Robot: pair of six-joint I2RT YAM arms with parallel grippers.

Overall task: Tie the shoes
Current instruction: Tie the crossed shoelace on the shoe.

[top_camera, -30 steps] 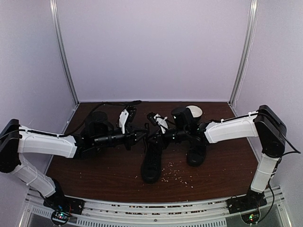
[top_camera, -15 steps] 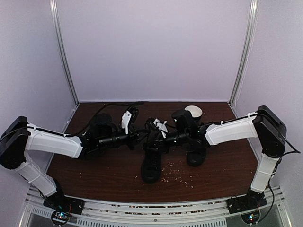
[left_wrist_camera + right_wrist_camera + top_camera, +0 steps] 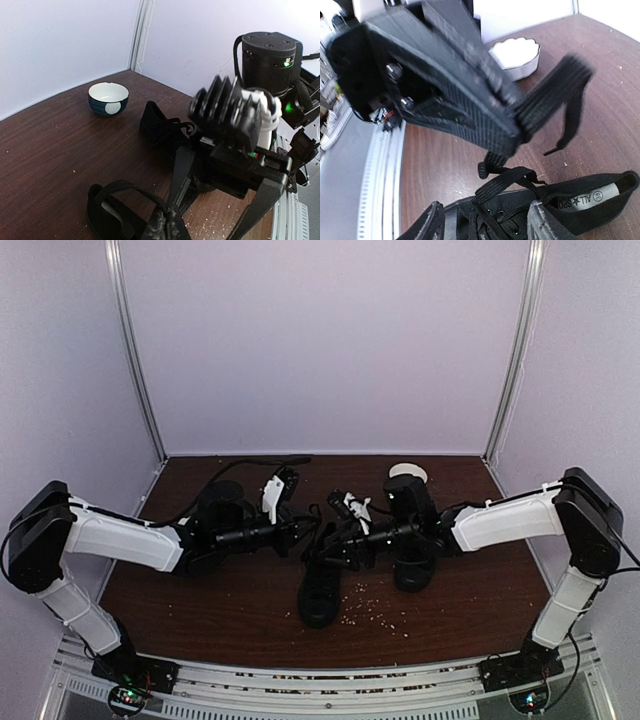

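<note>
Desk (image 3: 190,595): brown wood; pale crumbs (image 3: 378,612) are scattered toward the near edge, right of centre.
Nearer shoe (image 3: 319,590): black, laid at the middle of the desk with the toe turned to the near edge; its laced top is found under both grippers.
Second shoe (image 3: 413,565): black, set just to the right of the first and partly covered by the right arm.
Left gripper (image 3: 303,529): clenched; a flat black lace (image 3: 555,95) is pinched at its tip and hangs above the nearer shoe, its end dangling free.
Right gripper (image 3: 487,222): released, its fingers (image 3: 432,225) spread above the nearer shoe's lacing; nothing is held.
Blue-and-white bowl (image 3: 108,98): placed at the far edge, toward the far right corner.
White bowl (image 3: 516,52): scalloped rim, seen beyond the left gripper in the right wrist view.
</note>
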